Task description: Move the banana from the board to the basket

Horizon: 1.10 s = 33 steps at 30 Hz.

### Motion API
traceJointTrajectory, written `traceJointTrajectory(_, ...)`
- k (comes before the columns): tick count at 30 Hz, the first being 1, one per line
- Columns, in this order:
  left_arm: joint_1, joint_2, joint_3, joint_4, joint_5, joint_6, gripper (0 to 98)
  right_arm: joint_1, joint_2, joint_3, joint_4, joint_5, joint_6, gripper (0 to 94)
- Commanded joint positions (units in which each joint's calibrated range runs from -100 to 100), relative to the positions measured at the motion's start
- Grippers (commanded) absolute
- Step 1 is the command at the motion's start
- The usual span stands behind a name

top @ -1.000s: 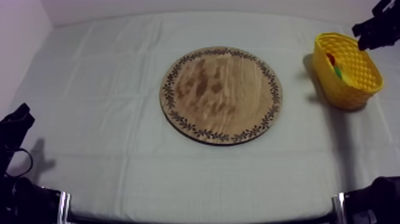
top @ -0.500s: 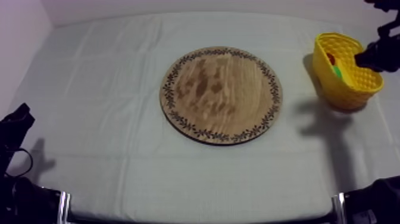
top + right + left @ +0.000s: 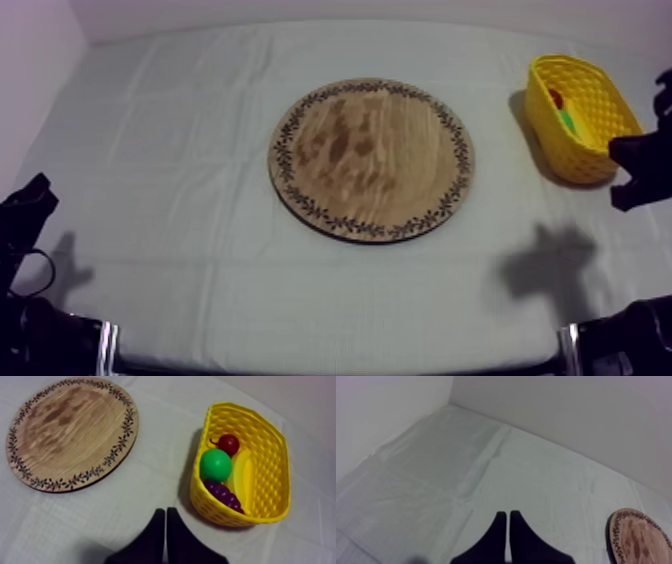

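My right gripper [image 3: 165, 510] has pulled back from over the yellow basket [image 3: 272, 451], fingers closed together on nothing. The banana [image 3: 243, 477] lies inside it and the wooden board [image 3: 70, 428] is bare; I judge the task done.

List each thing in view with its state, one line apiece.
Board: bare, lying flat.
Basket: upright, holding four fruits.
Banana: in the basket, along its wall.
Green fruit: in the basket.
Grapes: in the basket.
Small red fruit: in the basket.
Left gripper: shut, empty.
Right gripper: shut, empty.
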<state>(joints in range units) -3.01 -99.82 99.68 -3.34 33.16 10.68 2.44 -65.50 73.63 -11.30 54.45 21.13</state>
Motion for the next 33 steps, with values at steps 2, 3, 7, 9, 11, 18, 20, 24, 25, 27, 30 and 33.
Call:
traceJointTrajectory(2, 0.0, 0.0, 0.0, 0.0, 0.0, 0.0, 0.1, -0.3, -8.3, 4.7, -0.9, -1.4, -0.2, 0.6)
traceJointTrajectory(3, 0.0, 0.0, 0.0, 0.0, 0.0, 0.0, 0.1, -0.6, -9.8, 5.9, -1.0, -1.5, -0.1, 0.6)
traceJointTrajectory(7, 0.0, 0.0, 0.0, 0.0, 0.0, 0.0, 0.1, -1.7, -15.5, 10.0, -0.7, -1.5, -0.3, 0.4)
traceJointTrajectory(9, 0.0, 0.0, 0.0, 0.0, 0.0, 0.0, 0.1, -2.0, -17.8, 11.5, -0.6, -2.4, -1.8, 0.4)
traceJointTrajectory(11, 0.0, 0.0, 0.0, 0.0, 0.0, 0.0, 0.1, -1.4, -20.0, 13.4, -1.4, -3.0, -1.9, 0.4)
traceJointTrajectory(18, 0.0, 0.0, 0.0, -0.04, 0.0, 0.0, 0.1, -1.4, -26.0, 19.4, 2.2, -5.1, -11.8, 0.4)
traceJointTrajectory(20, 0.0, 0.0, 0.0, -0.05, 0.0, 0.0, 0.1, -2.6, -27.9, 20.0, 3.2, -5.1, -14.5, 0.4)
traceJointTrajectory(24, 0.0, 0.0, 0.0, -0.05, 0.0, 0.0, 0.1, -4.7, -29.6, 21.1, 4.4, -5.9, -16.8, 0.4)
traceJointTrajectory(25, 0.0, 0.0, 0.0, -0.05, 0.0, 0.0, 0.1, -5.1, -29.8, 21.4, 4.7, -6.3, -17.0, 0.4)
traceJointTrajectory(27, 0.0, 0.0, 0.0, -0.05, 0.0, 0.0, 0.1, -5.6, -30.0, 22.0, 5.5, -7.3, -16.9, 0.4)
traceJointTrajectory(30, 0.0, 0.0, 0.0, -0.05, 0.0, 0.0, 0.1, -6.0, -30.1, 22.7, 6.2, -9.0, -15.8, 0.5)
traceJointTrajectory(33, 0.0, 0.0, 0.0, -0.05, 0.0, 0.0, 0.1, -6.1, -30.2, 23.5, 5.1, -14.9, -13.4, 0.7)
